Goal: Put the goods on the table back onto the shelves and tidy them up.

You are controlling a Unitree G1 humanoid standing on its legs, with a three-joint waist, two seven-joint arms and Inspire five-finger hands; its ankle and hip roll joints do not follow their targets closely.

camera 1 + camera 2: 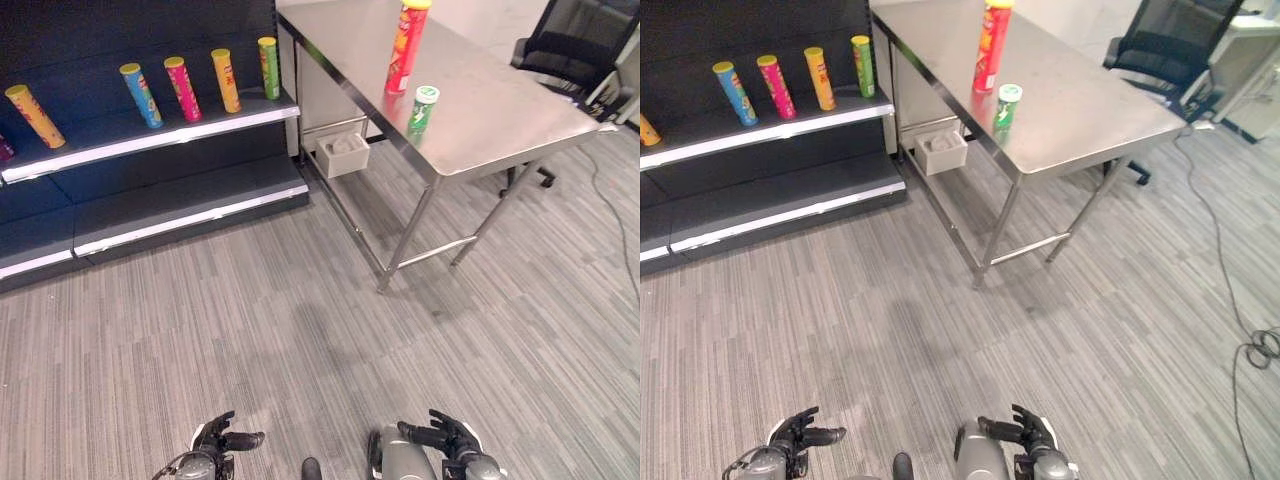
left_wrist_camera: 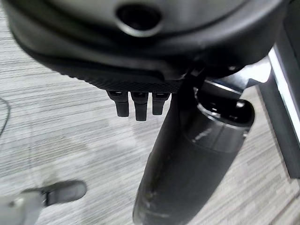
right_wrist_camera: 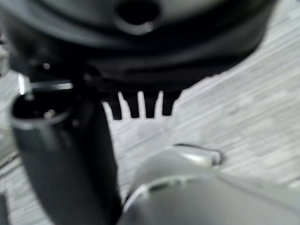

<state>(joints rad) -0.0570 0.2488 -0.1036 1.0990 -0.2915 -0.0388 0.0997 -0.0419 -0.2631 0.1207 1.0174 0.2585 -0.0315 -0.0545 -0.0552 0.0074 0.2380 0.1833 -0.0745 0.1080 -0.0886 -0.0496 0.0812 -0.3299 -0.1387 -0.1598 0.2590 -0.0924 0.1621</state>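
Goods left: tall red can [image 1: 406, 48] and short green can [image 1: 423, 108], both upright on the counter [image 1: 500, 120], the green one just beside the red, nearer the counter's front edge; far ahead of the fingers on both sides, nothing touching them.
Left hand [image 1: 222, 439]: low at the near edge of the head view, fingers [image 2: 136, 104] relaxed and released, grasping nothing.
Right hand [image 1: 448, 437]: low too, fingers [image 3: 140, 104] loose and apart, grasping nothing.
Step in hand: judged as the approach, no pick begun; walk up to the counter before any reach.
Doing it well: take one can at a time, probably the green first as the nearer; close round the middle of the body, thumb opposite the fingers; lift straight up so the tall red neighbour is not knocked over.
Risk: tall red can likely to tip if brushed; smooth steel top likely to let a can slide under a sideways push.
Shelf [image 1: 150, 135]: upper board carrying a row of at least six coloured cans [image 1: 182, 89], spaced apart and upright; room beside them for more; lower board bare.
Counter: steel, on thin legs, white box [image 1: 343, 154] hung under it by the shelf end.
Room: grey striped carpet [image 1: 300, 320], black office chair [image 1: 575, 45] beyond the counter.
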